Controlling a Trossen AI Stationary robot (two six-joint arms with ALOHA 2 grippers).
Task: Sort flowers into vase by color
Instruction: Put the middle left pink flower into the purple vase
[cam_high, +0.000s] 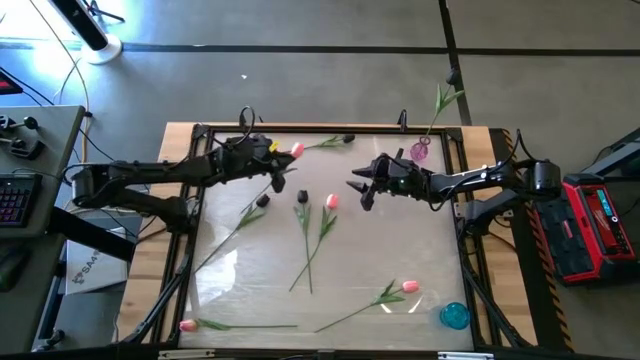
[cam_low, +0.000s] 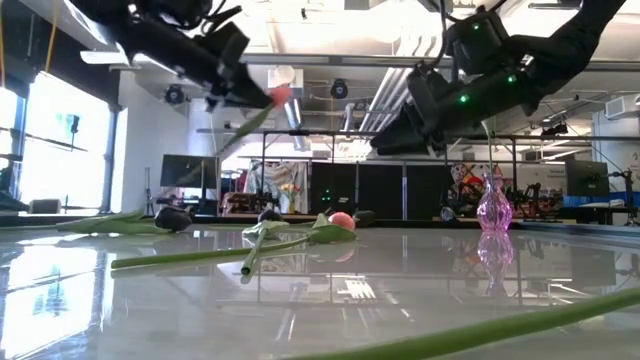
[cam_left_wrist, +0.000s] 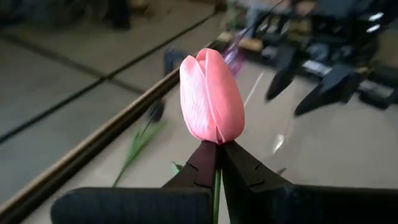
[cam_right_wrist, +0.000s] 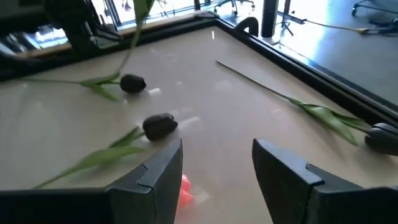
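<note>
Pink tulip pinched just under its head by left gripper, upper left | right gripper part open, empty, centre | pink vase upper right holds one stem | blue vase lower right.

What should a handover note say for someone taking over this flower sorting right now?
Left gripper: shut on a pink tulip, gripped on the stem just below the head and lifted off the table at the far left.
Right gripper: open, empty, raised over the table's middle.
Pink vase at the far right rim: holds one stem; its head is dark.
Blue vase at the near right corner: looks empty.
Loose on the table: pink tulips; dark tulips.
Left to do: vase the held tulip, then the six loose ones.
</note>
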